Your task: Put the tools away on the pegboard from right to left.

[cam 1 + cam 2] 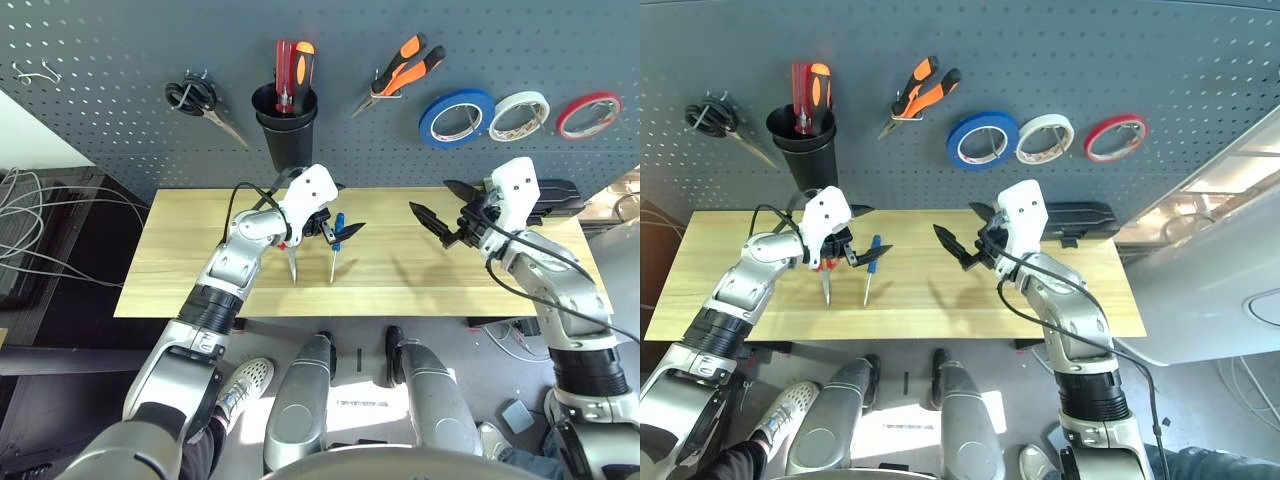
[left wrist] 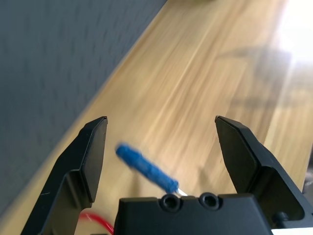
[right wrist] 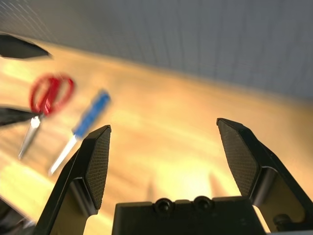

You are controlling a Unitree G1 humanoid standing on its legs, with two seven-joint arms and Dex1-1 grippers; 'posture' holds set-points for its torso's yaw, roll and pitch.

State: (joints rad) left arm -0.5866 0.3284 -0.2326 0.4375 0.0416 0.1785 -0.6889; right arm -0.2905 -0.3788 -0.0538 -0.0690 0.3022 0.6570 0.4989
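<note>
Above screwdriver (image 2: 146, 168), left pincer (image 2: 161, 142) wide open (empty)

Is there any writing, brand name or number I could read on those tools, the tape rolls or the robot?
None can be read.
The blue tape roll, the pliers and the screwdriver show no legible label.
The pegboard bears only holes, no signs.
</note>
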